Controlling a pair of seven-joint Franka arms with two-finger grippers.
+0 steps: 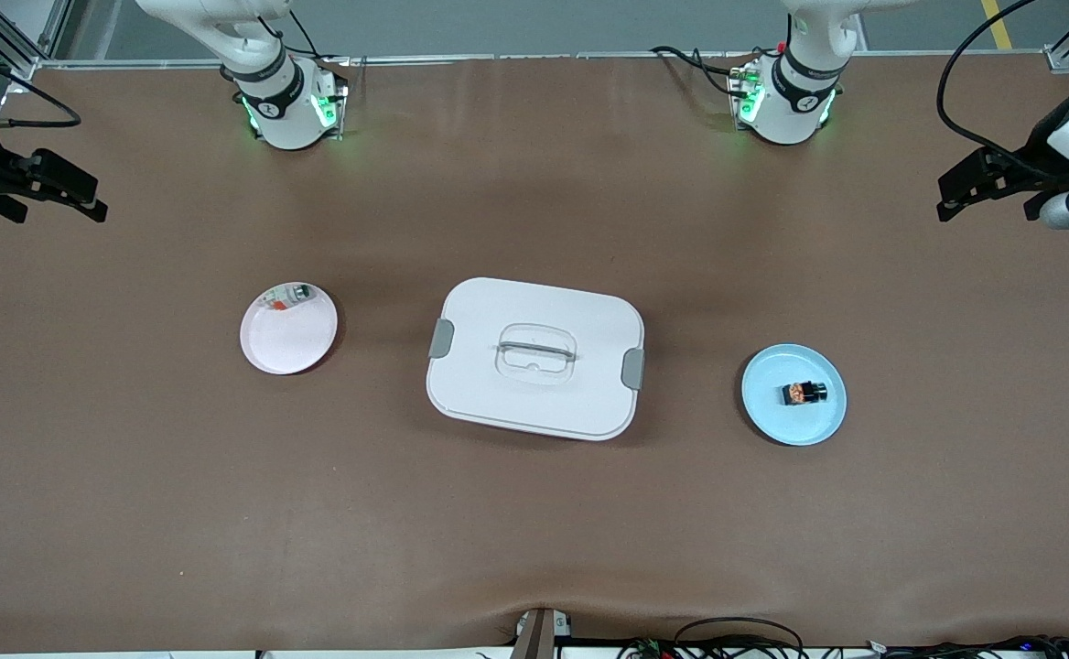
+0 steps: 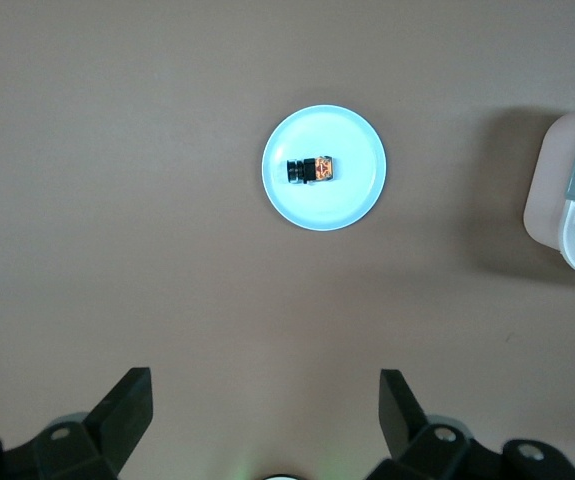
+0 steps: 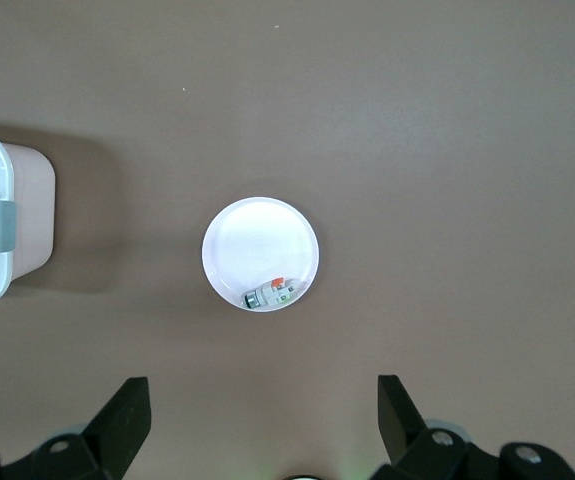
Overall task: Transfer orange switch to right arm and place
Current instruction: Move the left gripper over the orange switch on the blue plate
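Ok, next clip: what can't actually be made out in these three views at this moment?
- Inside of the white lidded box: the closed lid hides it in the front view; both wrist views cut the box off at an edge.
- Tiny black block with an orange patch, the orange switch, on the light blue plate: too small for detail in the front view.
- Small whitish-clear part on the pinkish-white plate: too small in the right wrist view.
- Left gripper and right gripper, both open: bodies cut off by wrist-view edges.

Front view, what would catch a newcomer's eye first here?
The white lidded box at mid-table, with a plate at each side. The blue plate, toward the left arm's end, holds the orange switch; the white plate holds a small clear part. Both end effectors, left and right, wait open.
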